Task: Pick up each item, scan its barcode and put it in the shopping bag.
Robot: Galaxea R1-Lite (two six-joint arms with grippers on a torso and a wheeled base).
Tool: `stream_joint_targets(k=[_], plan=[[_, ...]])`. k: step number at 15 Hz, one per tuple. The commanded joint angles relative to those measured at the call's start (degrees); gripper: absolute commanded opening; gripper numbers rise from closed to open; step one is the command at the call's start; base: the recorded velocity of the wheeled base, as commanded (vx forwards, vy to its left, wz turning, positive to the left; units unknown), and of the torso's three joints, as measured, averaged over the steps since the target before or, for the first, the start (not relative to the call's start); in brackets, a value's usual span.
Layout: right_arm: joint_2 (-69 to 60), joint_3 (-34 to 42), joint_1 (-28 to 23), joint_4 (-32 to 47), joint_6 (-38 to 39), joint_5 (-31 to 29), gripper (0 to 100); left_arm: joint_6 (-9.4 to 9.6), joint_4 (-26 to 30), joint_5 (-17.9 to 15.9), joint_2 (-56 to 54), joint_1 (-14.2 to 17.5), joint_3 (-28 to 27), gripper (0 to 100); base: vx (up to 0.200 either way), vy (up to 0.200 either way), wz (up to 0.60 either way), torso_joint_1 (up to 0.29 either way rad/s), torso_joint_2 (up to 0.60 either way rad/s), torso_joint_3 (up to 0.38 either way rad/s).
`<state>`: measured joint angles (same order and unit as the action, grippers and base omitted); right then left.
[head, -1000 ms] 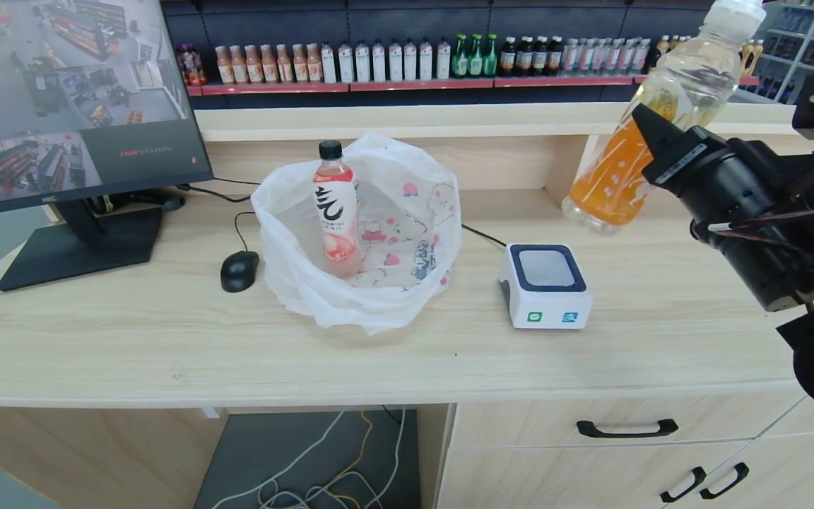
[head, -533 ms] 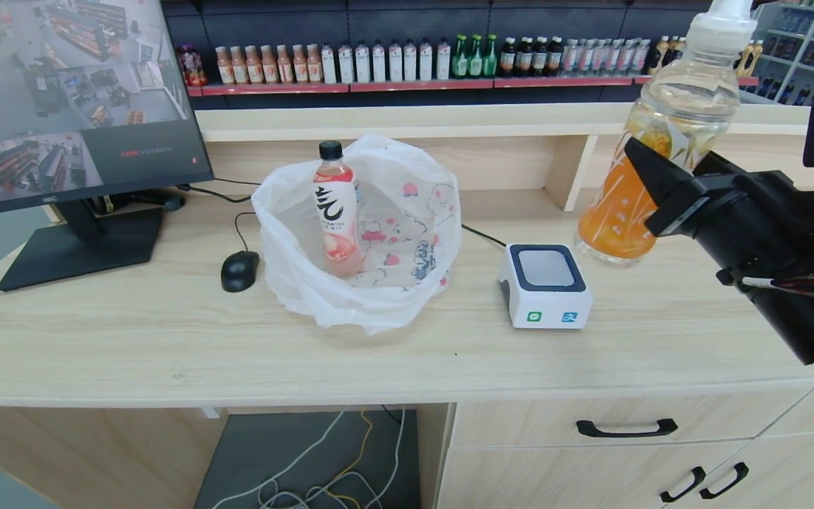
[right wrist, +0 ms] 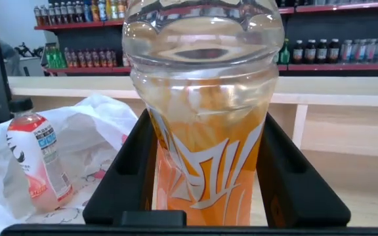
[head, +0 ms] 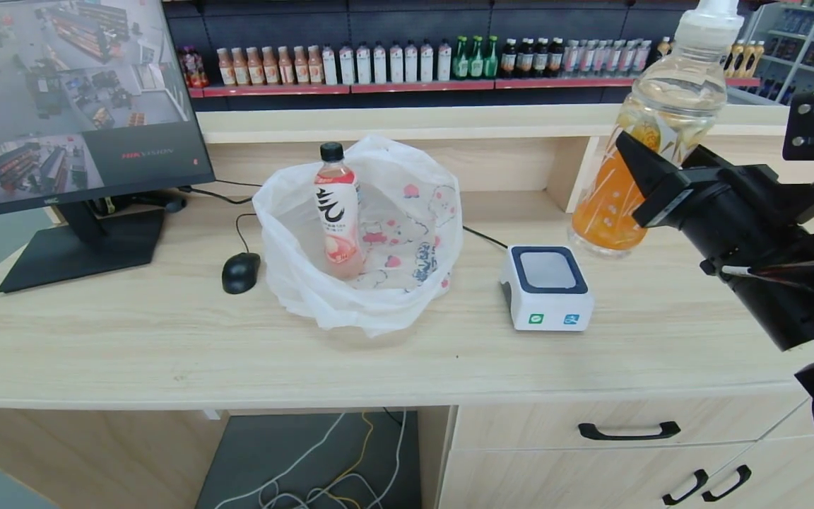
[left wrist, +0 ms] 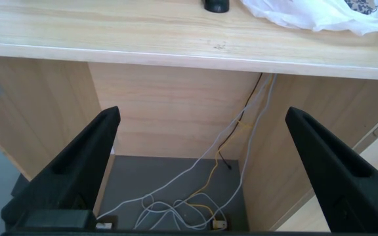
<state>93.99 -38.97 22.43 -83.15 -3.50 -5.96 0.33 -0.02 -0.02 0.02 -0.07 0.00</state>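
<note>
My right gripper (head: 644, 180) is shut on an orange drink bottle (head: 644, 148) with a white cap, held nearly upright above the counter, to the right of and behind the white barcode scanner (head: 547, 286). In the right wrist view the orange bottle (right wrist: 205, 131) sits between the two black fingers (right wrist: 125, 170). A pink drink bottle (head: 338, 212) stands inside the white shopping bag (head: 364, 233) at the counter's middle; the bag (right wrist: 77, 164) and pink bottle (right wrist: 38, 164) also appear from the right wrist. My left gripper (left wrist: 202, 164) hangs open in front of the counter's front edge, holding nothing.
A monitor (head: 61, 106) on its stand is at the back left, with a black mouse (head: 240, 272) beside the bag. A raised wooden ledge (head: 449, 120) runs behind the counter. Drawers with black handles (head: 629, 430) lie below right; cables (left wrist: 195, 196) hang under the counter.
The right arm has swung the orange bottle from a strong tilt to nearly upright, dipping lower toward the counter, then lifting slightly. The head view has shifted a little.
</note>
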Motion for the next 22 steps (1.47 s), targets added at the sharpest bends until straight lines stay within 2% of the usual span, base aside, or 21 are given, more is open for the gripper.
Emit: stream_joint_targets(k=[1, 12, 22], plan=[[0.9, 0.0, 0.2, 0.2, 0.0, 0.1, 0, 0.11, 0.0, 0.0, 0.0, 0.0, 0.0, 100, 0.000, 0.200, 0.00, -0.002, 0.00, 0.017], [0.5, 0.4, 0.2, 0.1, 0.3, 0.1, 0, 0.02, 0.0, 0.0, 0.0, 0.0, 0.0, 100, 0.000, 0.200, 0.00, 0.003, 0.00, 0.001], [10.6, -11.1, 0.2, -0.1, 0.4, 0.0, 0, 0.02, 0.0, 0.0, 0.0, 0.0, 0.0, 100, 0.000, 0.000, 0.00, 0.000, 0.00, 0.000]])
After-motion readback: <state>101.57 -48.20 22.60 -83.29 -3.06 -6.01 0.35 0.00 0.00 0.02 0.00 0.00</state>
